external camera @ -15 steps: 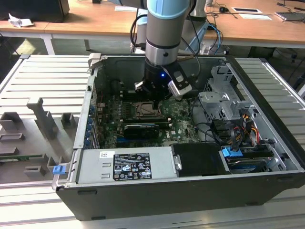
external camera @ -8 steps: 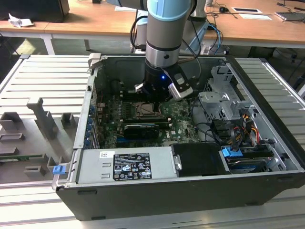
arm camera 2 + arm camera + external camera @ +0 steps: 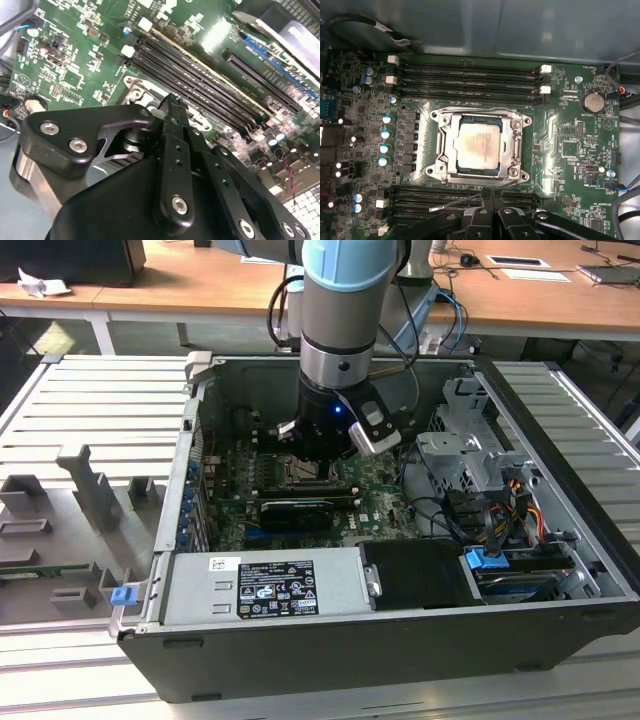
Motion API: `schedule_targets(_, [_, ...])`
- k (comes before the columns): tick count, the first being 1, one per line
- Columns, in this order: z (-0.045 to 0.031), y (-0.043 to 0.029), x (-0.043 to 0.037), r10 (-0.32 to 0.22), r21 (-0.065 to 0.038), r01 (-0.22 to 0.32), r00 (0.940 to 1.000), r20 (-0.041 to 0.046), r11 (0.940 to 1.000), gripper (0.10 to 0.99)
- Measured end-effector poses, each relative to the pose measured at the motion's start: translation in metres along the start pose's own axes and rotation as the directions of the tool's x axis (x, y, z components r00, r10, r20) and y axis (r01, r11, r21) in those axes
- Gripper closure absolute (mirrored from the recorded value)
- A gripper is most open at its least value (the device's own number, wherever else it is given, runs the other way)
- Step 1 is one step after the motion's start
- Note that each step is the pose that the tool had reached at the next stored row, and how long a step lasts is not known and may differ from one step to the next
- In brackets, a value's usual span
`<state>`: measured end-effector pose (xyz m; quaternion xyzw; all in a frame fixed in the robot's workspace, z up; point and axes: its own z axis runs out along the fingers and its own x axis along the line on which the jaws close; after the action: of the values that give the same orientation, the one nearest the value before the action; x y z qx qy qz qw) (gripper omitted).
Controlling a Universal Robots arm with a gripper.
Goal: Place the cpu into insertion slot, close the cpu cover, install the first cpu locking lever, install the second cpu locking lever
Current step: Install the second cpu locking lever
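The cpu [image 3: 479,145], a pale tan-silver square, lies flat in the insertion slot [image 3: 438,172] on the green motherboard. The cpu cover [image 3: 514,146], a silver frame, lies down around the chip. A thin wire locking lever [image 3: 460,202] runs slanted along the socket's edge, nearest my gripper [image 3: 492,196]. The black fingers are pressed together, their tips right at that lever; I cannot tell if they touch it. In the second wrist view the gripper [image 3: 172,102] points at a socket corner [image 3: 135,92]. In the exterior view the gripper [image 3: 318,455] hangs low over the insertion slot [image 3: 296,472].
Long black memory slots [image 3: 470,80] flank the socket on two sides. The open computer case [image 3: 330,640] walls in the board, with a power supply [image 3: 270,585] at the front and a drive cage with cables [image 3: 480,470] on the exterior view's right.
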<state>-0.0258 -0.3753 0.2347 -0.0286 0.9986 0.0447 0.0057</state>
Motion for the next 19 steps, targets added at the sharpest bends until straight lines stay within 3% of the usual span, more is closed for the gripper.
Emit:
schedule_targets(1, [-0.0002, -0.0016, 0.0025, 0.0, -0.011, 0.0, 1.0, 0.0005, 0.9999, 0.98])
schedule_targets(3, [-0.0005, -0.0043, 0.0095, 0.0, -0.059, 0.0, 1.0, 0.0034, 0.9982, 0.98])
schedule_targets(4, [-0.0005, -0.0055, 0.013, 0.001, -0.065, 0.0, 1.0, 0.0038, 0.9979, 0.98])
schedule_targets(11, [-0.0009, -0.0122, 0.0284, 0.001, -0.072, 0.0, 1.0, 0.0041, 0.9974, 0.98])
schedule_targets(17, [0.01, -0.0136, 0.0341, 0.001, -0.078, 0.0, 1.0, 0.0044, 0.9969, 0.98])
schedule_targets(19, [0.0113, -0.014, 0.0384, 0.001, -0.086, -0.001, 1.0, 0.0048, 0.9963, 0.98])
